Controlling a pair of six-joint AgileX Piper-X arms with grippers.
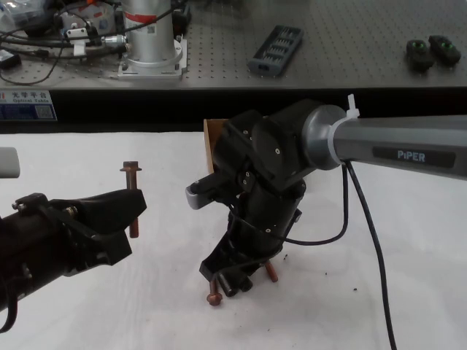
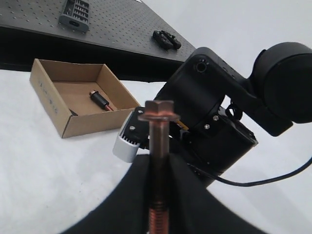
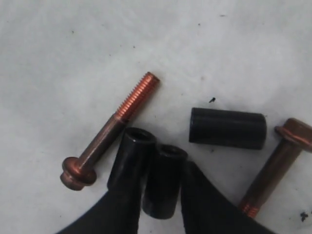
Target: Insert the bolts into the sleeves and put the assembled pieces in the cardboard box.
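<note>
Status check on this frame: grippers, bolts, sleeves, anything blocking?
Left gripper shut on upright bolt. Right gripper low over loose sleeves. One assembled piece in cardboard box. No obstruction seen.

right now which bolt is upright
The bolt in the left hand, held head up. The two bolts by the black sleeves lie flat on the table.

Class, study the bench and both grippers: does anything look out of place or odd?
One sleeve at the right gripper has a second sleeve lying against it, so a grasp might catch both. Nothing else stands out.
</note>
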